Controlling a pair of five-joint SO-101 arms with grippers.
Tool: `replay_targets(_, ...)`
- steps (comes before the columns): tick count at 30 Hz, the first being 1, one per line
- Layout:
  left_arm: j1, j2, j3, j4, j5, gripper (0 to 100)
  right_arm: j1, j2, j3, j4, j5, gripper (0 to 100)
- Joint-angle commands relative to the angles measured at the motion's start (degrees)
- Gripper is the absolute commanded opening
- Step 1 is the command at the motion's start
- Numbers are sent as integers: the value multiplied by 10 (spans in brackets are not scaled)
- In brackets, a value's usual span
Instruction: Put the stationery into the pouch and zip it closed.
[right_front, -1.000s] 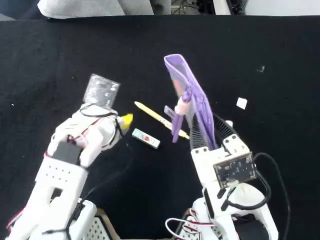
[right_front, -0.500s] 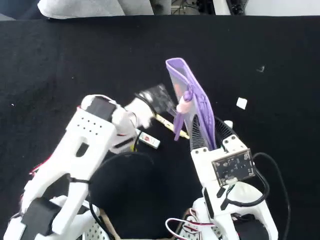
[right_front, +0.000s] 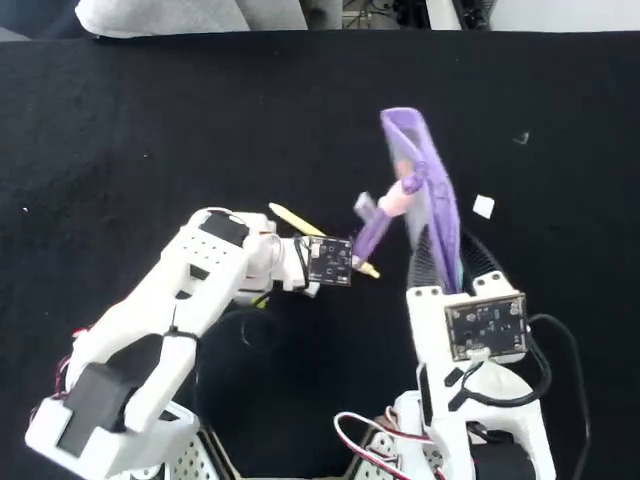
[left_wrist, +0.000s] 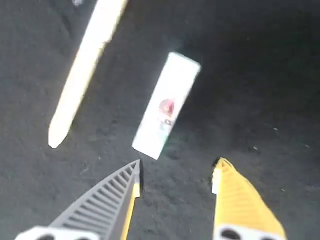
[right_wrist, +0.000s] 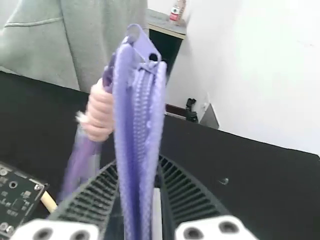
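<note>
Left arm swung right over stationery, pouch (right_front: 435, 190) shifted right | right jaws clenched on upright pouch above desk (right_front: 150, 120) | left jaws spread just over eraser (left_wrist: 167, 105) | pencil (left_wrist: 85, 70) lies beside eraser.

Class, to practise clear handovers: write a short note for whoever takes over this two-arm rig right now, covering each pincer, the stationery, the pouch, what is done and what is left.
Left pincer: open, empty, poised just over the white eraser.
Right pincer: shut on the purple pouch, held upright.
Eraser and yellow pencil lie apart on the black table.
Done: pouch gripped.
Left: put both items into the pouch, then zip it closed.
</note>
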Motion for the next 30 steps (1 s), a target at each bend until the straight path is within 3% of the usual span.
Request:
replay_targets(1, 0, 22, -22, -21, -9, 238, 16, -44, -40, -13, -1, 11)
replay_targets(11, 42, 158, -106, -18, -8, 238, 17, -44, -49, -10, 1, 11)
replay_targets(23, 80, 72, -115, -17, -4, 238, 18, -44, -47, -10, 1, 11)
replay_targets(30, 130, 76, -120, -22, 37, 238, 18, -46, -47, -9, 1, 11)
